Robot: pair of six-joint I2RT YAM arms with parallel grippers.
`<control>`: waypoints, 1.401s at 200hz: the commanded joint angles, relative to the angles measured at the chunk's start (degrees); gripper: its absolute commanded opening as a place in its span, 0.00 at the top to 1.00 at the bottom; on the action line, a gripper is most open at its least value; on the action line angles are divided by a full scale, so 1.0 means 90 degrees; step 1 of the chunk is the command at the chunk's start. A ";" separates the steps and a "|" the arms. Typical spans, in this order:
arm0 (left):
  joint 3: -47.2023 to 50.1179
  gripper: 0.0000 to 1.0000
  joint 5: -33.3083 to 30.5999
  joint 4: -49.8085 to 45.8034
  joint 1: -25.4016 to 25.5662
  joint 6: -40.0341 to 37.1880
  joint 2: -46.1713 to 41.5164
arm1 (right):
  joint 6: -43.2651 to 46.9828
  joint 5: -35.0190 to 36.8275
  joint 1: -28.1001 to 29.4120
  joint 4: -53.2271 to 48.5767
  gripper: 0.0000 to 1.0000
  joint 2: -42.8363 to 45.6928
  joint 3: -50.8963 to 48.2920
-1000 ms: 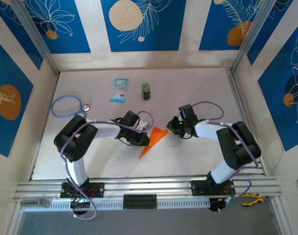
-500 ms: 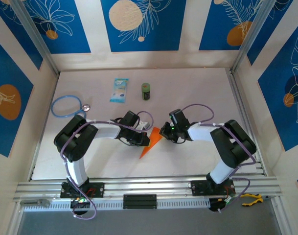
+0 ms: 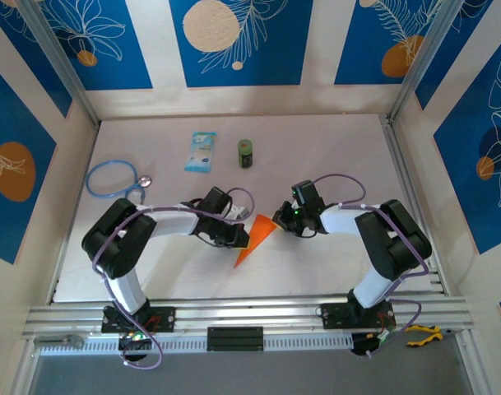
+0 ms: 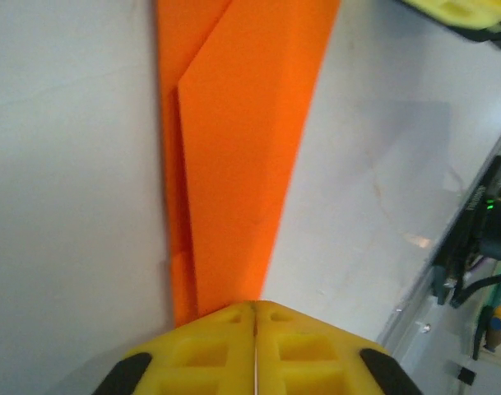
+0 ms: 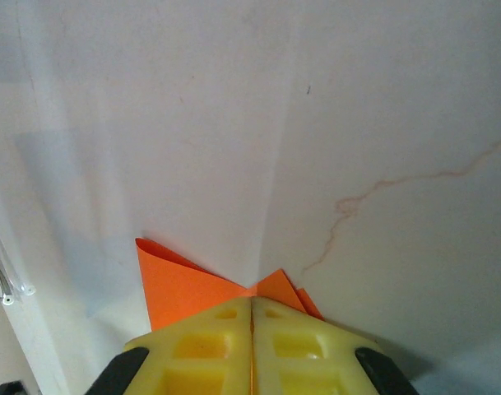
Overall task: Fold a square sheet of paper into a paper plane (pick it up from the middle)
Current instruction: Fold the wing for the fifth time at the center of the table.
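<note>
Paper folded into a slim orange dart, the paper plane [image 3: 255, 239], lies flat near the middle of the surface [image 3: 332, 148] in the top view. Its tip points toward the arm bases and its broad end lies farther away. The left pincer [image 3: 242, 237] sits at the dart's left edge and the right pincer [image 3: 280, 220] at the broad end. A light-blue packet [image 3: 201, 152] and a green can [image 3: 247, 153] stand side by side at the back.

In the left wrist view, the left pincer [image 4: 255, 306] is closed, fingers seam to seam. The paper plane [image 4: 242, 140] runs away from its tips, one folded layer lying over another with a sharp slanted edge. Whether the tips pinch the paper or merely press on it cannot be told.

In the right wrist view, the right pincer [image 5: 251, 301] is closed too. Orange corners of the paper plane [image 5: 180, 284] poke out on both sides of its tips; pinch or press is again unclear.

The step in hand looks like setting a lengthwise fold. To do it well, one pincer should pin the dart against the surface while the other runs along the crease with light, even pressure. That way the layers line up and the thin paper neither skids nor buckles.
</note>
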State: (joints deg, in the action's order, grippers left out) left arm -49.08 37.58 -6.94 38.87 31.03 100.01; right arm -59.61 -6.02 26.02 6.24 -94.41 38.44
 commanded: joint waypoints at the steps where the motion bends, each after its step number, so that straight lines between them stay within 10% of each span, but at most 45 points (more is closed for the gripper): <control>1: -0.0396 0.87 0.0366 -0.0132 0.0099 -0.0154 -0.0291 | 0.0052 0.0029 0.0039 -0.0195 0.93 -0.0140 -0.0095; 133: -0.1213 0.87 -0.0312 -0.2246 0.0379 -0.1406 0.0946 | 0.0097 0.0166 0.0173 -0.0628 0.94 -0.0304 -0.0003; 280: -0.0148 1.00 -0.0385 -0.1415 0.0370 -0.0883 0.0207 | 0.0789 0.0667 0.0944 -0.2170 0.90 0.0683 0.1142</control>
State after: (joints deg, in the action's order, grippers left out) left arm -52.49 35.09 -21.17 41.91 21.12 102.48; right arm -53.80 -0.82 32.27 -11.00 -92.53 47.86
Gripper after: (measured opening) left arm 0.063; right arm 0.101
